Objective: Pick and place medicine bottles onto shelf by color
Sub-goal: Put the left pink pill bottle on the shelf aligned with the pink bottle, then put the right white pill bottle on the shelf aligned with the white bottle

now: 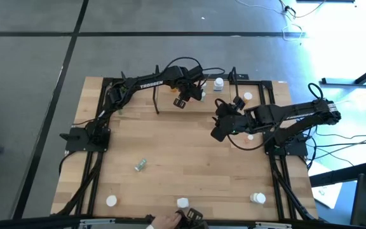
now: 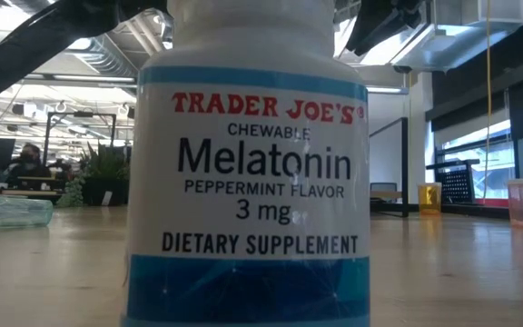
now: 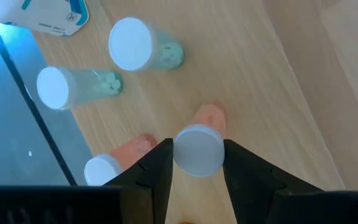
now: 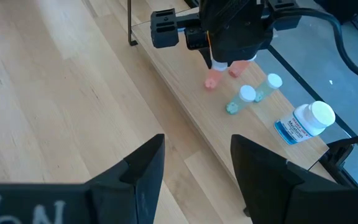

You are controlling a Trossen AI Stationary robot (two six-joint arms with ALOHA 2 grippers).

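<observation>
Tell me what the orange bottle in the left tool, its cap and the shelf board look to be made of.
The small orange translucent bottle, gripped by the left tool: probably plastic, since the wood shows faintly through it. Its round white cap: opaque, matte, likely plastic. The flat light-wood shelf board: pale wood with visible grain and a smooth, slightly sheened finish; solid or veneer cannot be told.

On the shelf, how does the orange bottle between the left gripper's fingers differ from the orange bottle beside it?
The gripped orange bottle sits between the left gripper's fingers, while the free orange bottle stands untouched beside them. The gripped orange bottle lies farther from the shelf's edge; the free orange bottle stands close to that edge. Both have white caps and pale orange bodies, and both stand upright on the shelf.
</observation>
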